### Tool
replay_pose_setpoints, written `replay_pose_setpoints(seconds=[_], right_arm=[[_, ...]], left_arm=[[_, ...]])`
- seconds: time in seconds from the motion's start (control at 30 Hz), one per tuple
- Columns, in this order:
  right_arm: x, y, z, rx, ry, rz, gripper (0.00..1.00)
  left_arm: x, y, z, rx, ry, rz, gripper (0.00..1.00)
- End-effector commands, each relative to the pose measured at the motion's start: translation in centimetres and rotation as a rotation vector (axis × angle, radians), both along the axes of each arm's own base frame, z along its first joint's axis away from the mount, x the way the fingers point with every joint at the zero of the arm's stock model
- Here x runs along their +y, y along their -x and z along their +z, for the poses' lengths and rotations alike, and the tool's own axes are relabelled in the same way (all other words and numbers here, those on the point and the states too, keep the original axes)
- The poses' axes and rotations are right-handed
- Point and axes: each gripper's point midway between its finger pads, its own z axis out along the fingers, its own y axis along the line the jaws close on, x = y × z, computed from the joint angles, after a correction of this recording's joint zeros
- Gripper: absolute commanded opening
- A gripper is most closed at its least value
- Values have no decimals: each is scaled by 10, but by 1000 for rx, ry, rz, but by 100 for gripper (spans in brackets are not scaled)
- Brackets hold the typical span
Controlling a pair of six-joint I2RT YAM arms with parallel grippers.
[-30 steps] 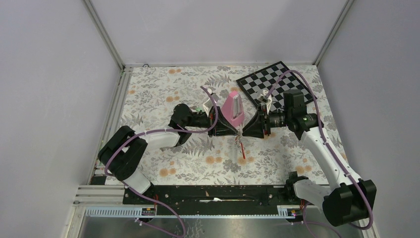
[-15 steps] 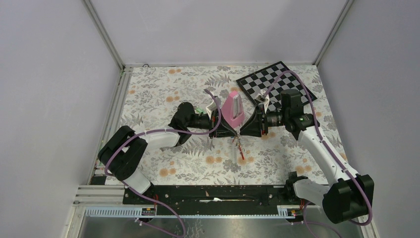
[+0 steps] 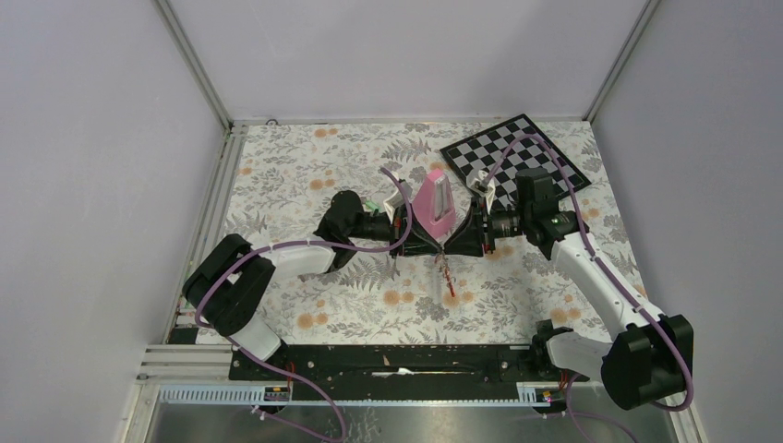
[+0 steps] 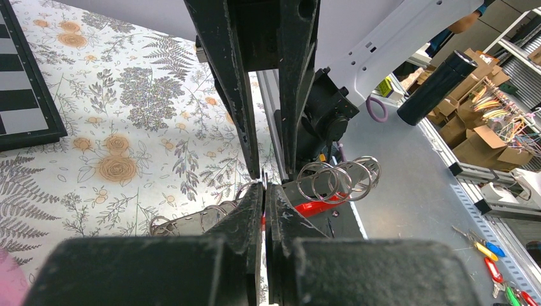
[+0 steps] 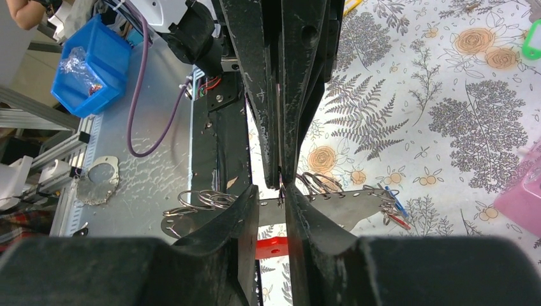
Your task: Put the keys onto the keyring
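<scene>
My left gripper (image 3: 434,242) (image 4: 265,186) is shut on the thin edge of the keyring (image 4: 319,207) (image 5: 344,205), a grey plate with a red bar and several steel split rings. The keyring hangs below the jaws in the top view (image 3: 449,275). My right gripper (image 3: 452,244) (image 5: 272,192) faces the left one tip to tip. Its fingers (image 4: 244,102) stand slightly apart, straddling the plate's edge and a small ring where the left jaws pinch. A blue and a red key (image 5: 393,213) hang at the plate's far end.
A pink pyramid (image 3: 434,203) stands right behind the two grippers. A checkerboard (image 3: 512,157) lies at the back right. A green piece (image 5: 531,39) lies on the floral cloth. Loose coloured keys (image 4: 494,261) lie on the metal ledge by the bases.
The right gripper has moved left until its tips meet the left gripper's, and its jaws have narrowed. The left gripper has edged slightly right, still shut.
</scene>
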Motion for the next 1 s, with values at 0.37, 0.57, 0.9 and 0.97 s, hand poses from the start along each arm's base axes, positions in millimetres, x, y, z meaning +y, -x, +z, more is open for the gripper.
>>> replay_pose_setpoints(seconds=[0.37,0.57,0.9,0.97], right_arm=[[3,3,-13,-30,20,26,15],[4,-2,-8,-51,26,19,0],[-11,-4,-10,-238,187,111,0],[-12,-2,-12,-259,205,129,0]], left_arm=[[2,2,23,-92,85,2,0],[4,2,21,-93,84,7,1],[16,-9,23,-130,40,25,24],[20,-13,25,-145,21,28,29]])
